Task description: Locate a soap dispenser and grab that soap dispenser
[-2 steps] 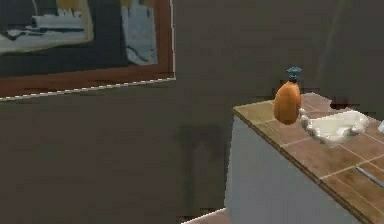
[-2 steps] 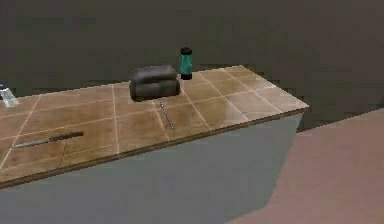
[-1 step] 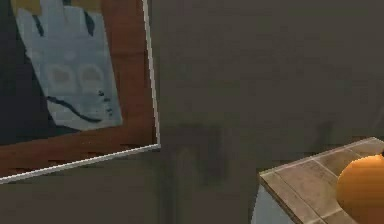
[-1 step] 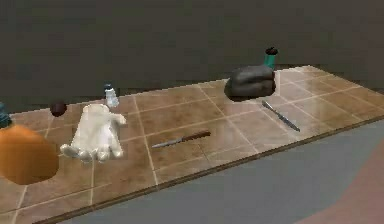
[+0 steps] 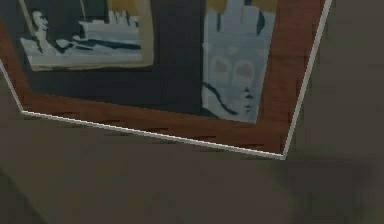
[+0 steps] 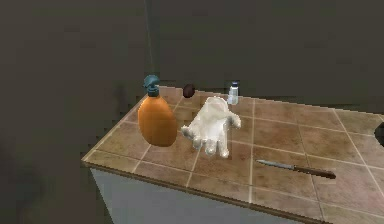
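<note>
An orange, rounded soap dispenser [image 6: 156, 117] with a teal pump top stands upright on a brown tiled countertop [image 6: 300, 150] in the arm side view. It is near the counter's left end, close to the front edge. Right beside it lies a white glove [image 6: 212, 125].
Behind the glove are a small dark round thing [image 6: 188, 91] and a small shaker with a dark blue cap [image 6: 233, 93]. A knife [image 6: 296, 169] lies toward the counter's right front. Dark walls stand behind the counter. The forward view has a wood-framed picture [image 5: 170, 60] on a dark wall.
</note>
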